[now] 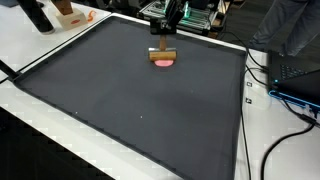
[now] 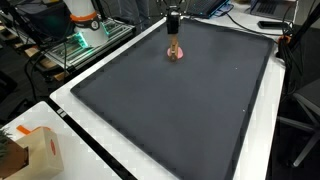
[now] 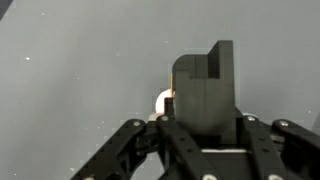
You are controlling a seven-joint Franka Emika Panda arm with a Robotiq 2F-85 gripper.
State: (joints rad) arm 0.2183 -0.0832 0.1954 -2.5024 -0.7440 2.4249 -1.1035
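My gripper [image 1: 165, 42] hangs at a tilt over the far end of the black mat [image 1: 120, 110], near its far edge. Right under it is a tan wooden roller, its handle running up into the gripper. The roller sits on or just against a small pink piece [image 1: 164, 63] that lies flat on the mat. In both exterior views the two touch, but I cannot say for certain which bears which.

In the wrist view the black piece at my gripper fills the middle, dark and notched at one top corner. A sliver of the pink piece [image 3: 162, 100] peeps out at its side. My fingers stand on either side of the handle, but their tips do not show. I am clamped on it, not merely straddling it.

To handle this well, I judge the main thing is to keep my wrist steady and the handle firm between the fingers. That way I do not nudge the roller sideways off the pink piece. Any travel up or down should be slow and straight, since a change of tilt could tip the roller. I would watch the wrist view for the pink sliver: if it grows on one side, the roller is sliding.

The white table [image 1: 270, 150] beyond the mat carries cables [image 1: 290, 115], well apart from me.
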